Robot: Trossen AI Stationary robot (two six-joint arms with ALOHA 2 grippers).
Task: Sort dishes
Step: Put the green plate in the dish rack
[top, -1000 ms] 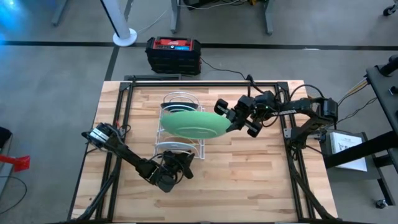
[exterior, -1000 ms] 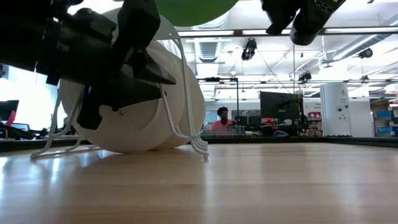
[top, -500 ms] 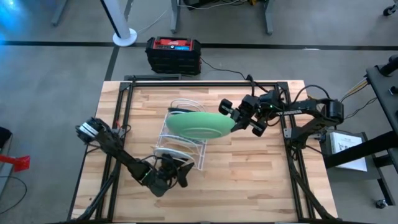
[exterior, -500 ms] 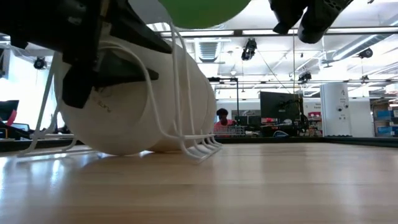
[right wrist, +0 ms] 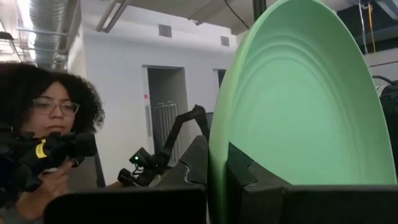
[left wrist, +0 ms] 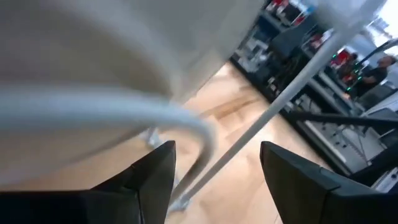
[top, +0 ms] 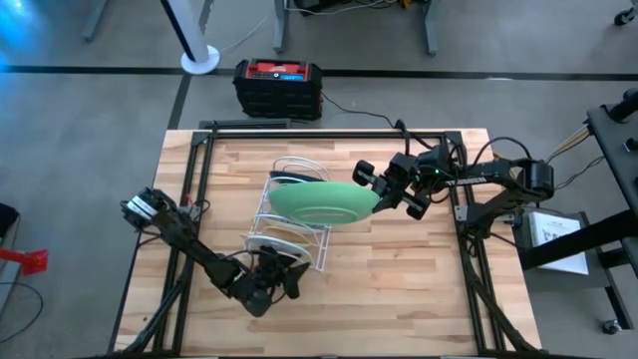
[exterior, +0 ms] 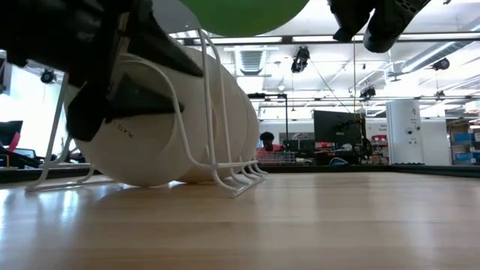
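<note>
The right gripper (top: 377, 195) pinches the rim of the green plate (top: 319, 202), fingers pressed on either face of its edge; the right wrist view shows the rim (right wrist: 219, 155) seated deep between them. The plate hangs out from the fingertips, over the middle of the rack (top: 287, 221), its face turned mostly sideways. The other plates (exterior: 157, 124) stand on edge in the wires below.

To seat it well, the plate probably has to be kept on edge, rim in line with a free slot, then lowered until the wires take the weight. Only then should the fingers part. A tilted entry risks knocking a standing plate or riding up on a wire.

The left gripper (top: 271, 279) sits at the near end of the rack, fingers spread with a rack wire (left wrist: 186, 127) passing between them and a white plate just beyond the tips. Held there it could steady the rack, which looks light enough to shift under a push.
</note>
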